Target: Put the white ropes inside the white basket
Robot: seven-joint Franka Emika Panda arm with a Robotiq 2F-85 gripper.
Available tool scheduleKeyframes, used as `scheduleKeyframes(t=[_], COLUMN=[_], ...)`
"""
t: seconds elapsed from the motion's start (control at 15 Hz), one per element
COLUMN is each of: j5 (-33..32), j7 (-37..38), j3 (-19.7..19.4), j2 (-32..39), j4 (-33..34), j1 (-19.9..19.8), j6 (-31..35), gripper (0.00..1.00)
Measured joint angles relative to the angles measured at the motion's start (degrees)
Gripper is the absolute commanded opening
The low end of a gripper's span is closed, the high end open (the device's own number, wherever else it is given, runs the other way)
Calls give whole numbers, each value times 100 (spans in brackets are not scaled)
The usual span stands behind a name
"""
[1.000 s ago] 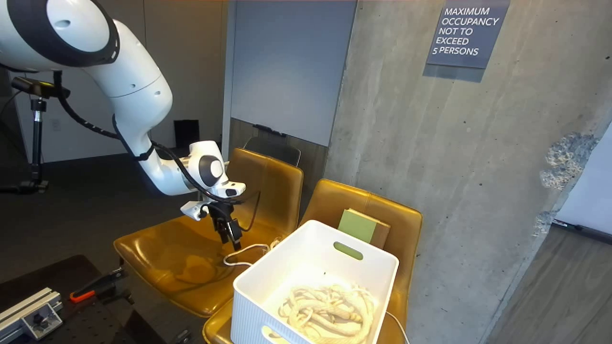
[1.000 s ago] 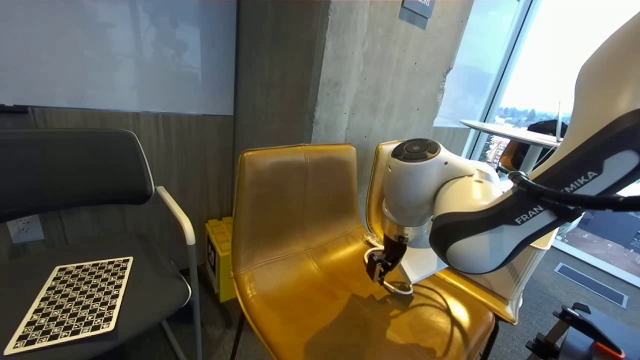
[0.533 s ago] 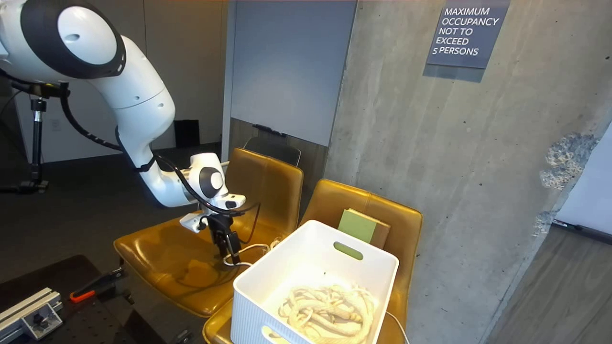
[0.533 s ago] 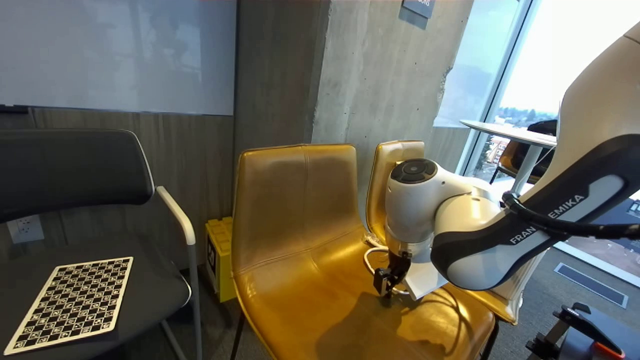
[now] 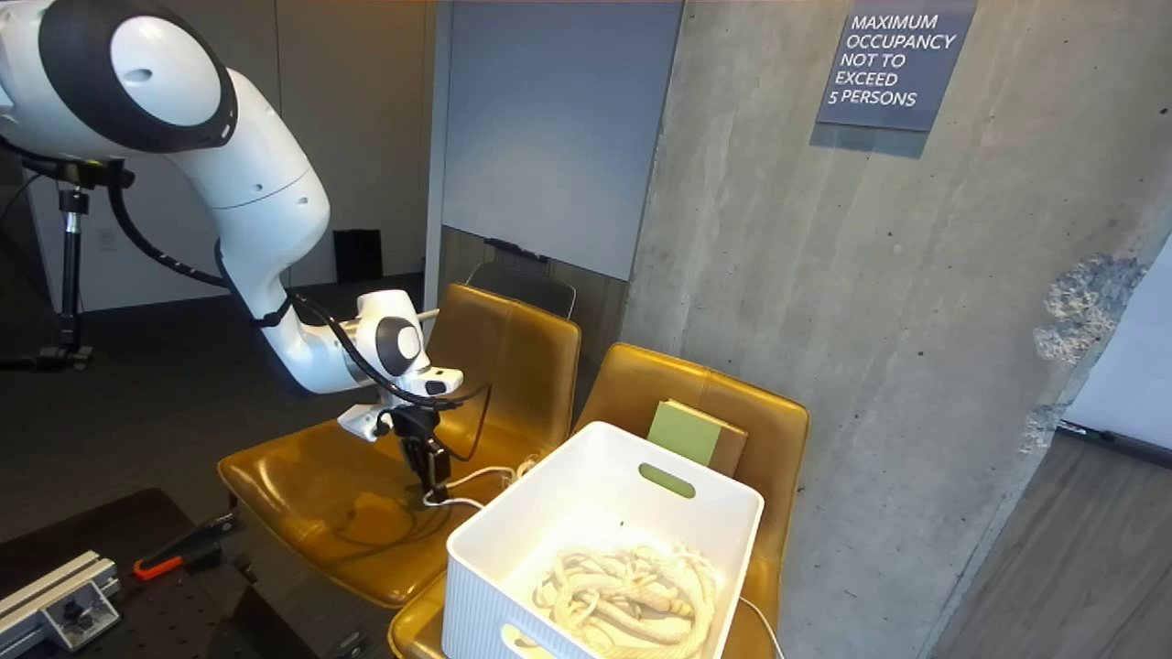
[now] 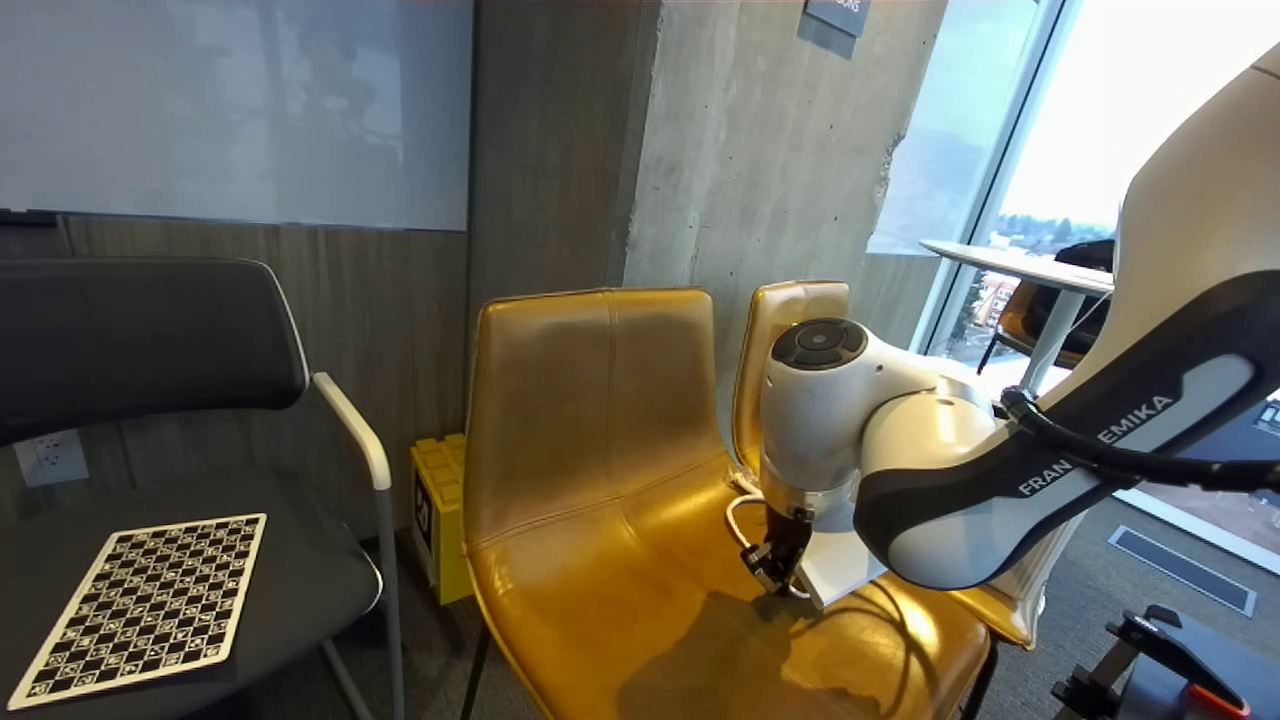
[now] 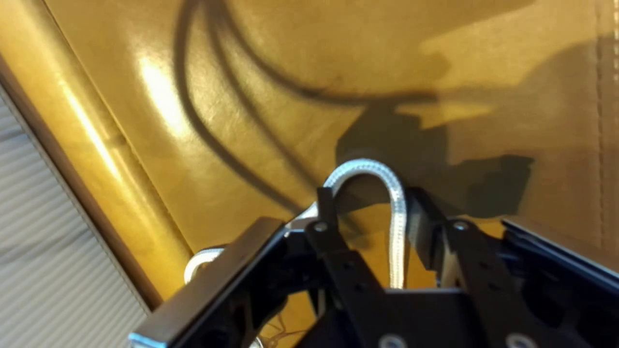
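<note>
My gripper (image 7: 370, 198) gaped over the chair (image 6: 610, 600), one strand of rope (image 7: 397, 237) between its fingers (image 7: 327, 208); in an exterior view the basket (image 5: 586, 490) lay at four o'clock. In the wrist view another strand passed behind a finger toward eight o'clock; I feared closing would catch only one and slip.

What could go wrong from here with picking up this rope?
The open black pincer has only one side of the looped white braided rope between its jaws, so it might slip out. In an exterior view, the rope disappears behind the ribbed white rectangular basket; lifting could snag it or tug the basket.
</note>
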Motion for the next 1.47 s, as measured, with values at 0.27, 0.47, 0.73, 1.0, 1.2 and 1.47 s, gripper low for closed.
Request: scheduleKeyframes(t=[0.27,0.47,0.73,1.0,1.2,1.47], j5=[0,0,0,1,1,-17], j7=[0,0,-1,-2,-15,-47], j3=[-13,-18,-16,4,40,57], j2=[3,6,-18,-394,-1038,-1998], j4=[1,0,1,-45,-111,-16], j1=[-5,-12,-11,25,34,-72], j6=[-4,-5,-6,-119,-464,-1022], gripper=[0,1,1,1,1,1])
